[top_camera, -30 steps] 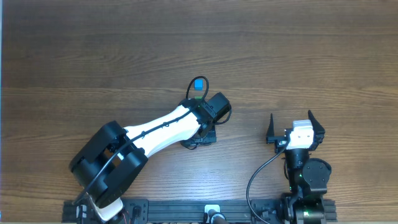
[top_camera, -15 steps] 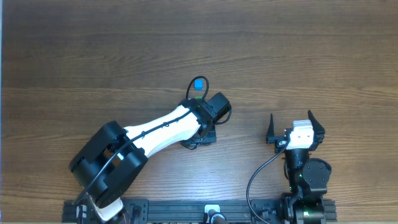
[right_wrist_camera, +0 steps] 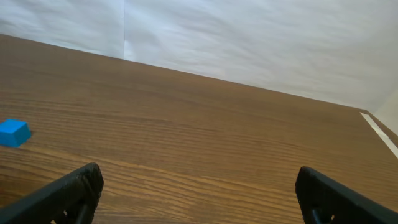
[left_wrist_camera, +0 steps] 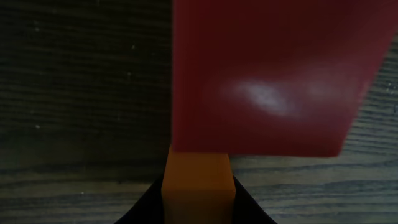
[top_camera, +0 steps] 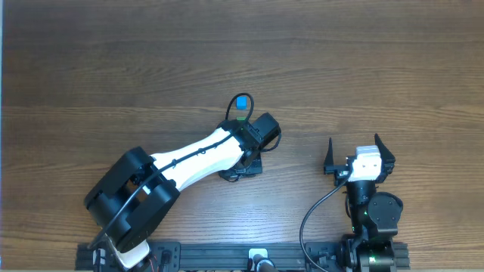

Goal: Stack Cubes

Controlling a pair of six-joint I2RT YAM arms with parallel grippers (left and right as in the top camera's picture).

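In the left wrist view my left gripper [left_wrist_camera: 198, 202] is shut on an orange cube [left_wrist_camera: 198, 180], just above the wooden table. A large red cube [left_wrist_camera: 273, 74] looms right against the orange one, on its far side. From above, the left gripper [top_camera: 246, 151] points down at the table's middle, and the arm hides both cubes. A blue cube [top_camera: 241, 103] lies just beyond the left wrist, with a small green patch [top_camera: 239, 117] beside it under the cable. The blue cube [right_wrist_camera: 13, 132] is also in the right wrist view. My right gripper [top_camera: 355, 155] stands open and empty near its base.
The wooden table [top_camera: 363, 68] has free room all around the arms. A white wall [right_wrist_camera: 261, 43] rises behind the table's far edge. A pale strip [right_wrist_camera: 379, 134] runs along one table edge.
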